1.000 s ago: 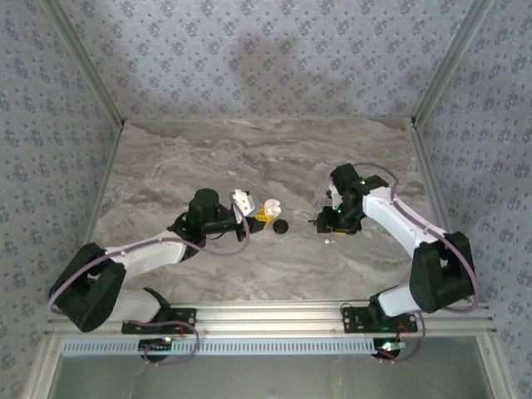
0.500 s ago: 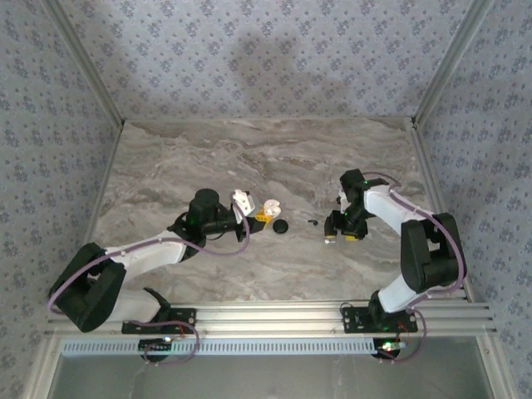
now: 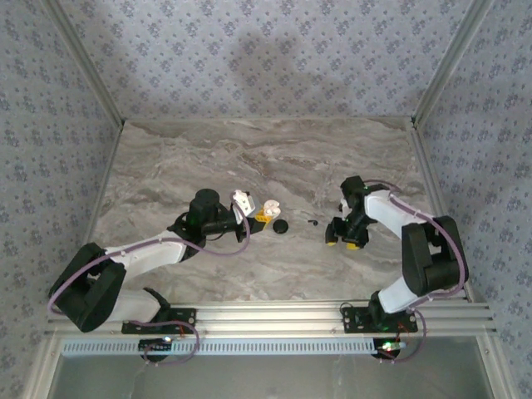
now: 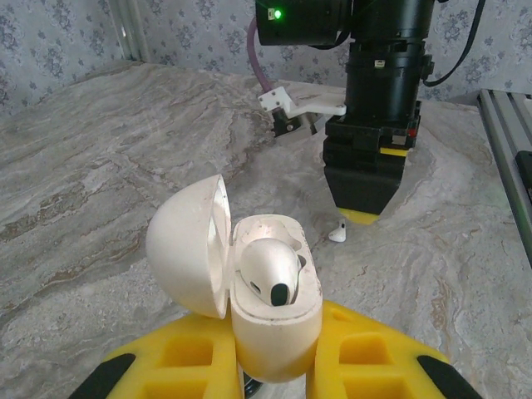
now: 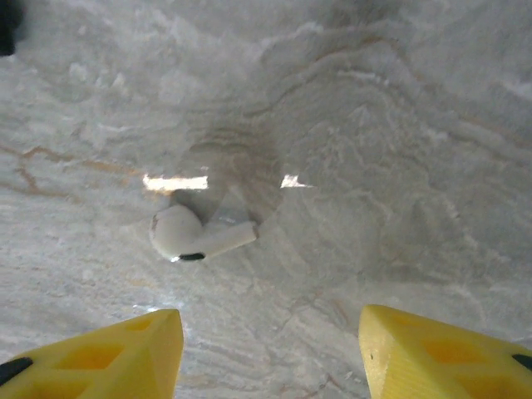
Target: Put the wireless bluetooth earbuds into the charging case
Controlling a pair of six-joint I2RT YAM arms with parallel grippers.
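Marble table (image 3: 249,158) under papered walls. Left gripper (image 3: 263,214) is clenched on the charging case (image 4: 237,283) at frame centre, lid open, seated earbud (image 4: 270,270) inside; its arm reaches in low from lower left. Right gripper (image 5: 270,341) stands parted above the loose earbud (image 5: 195,235), apparently not touching it; its arm folds down at centre right.

Grey marbled table (image 3: 249,158), small black disc (image 3: 281,226) near its middle, floral-patterned walls (image 3: 274,58), aluminium rail (image 3: 274,316) along near edge

Open charging case (image 4: 274,332), one earbud (image 4: 268,268) seated inside, second earbud (image 5: 195,235) lying loose
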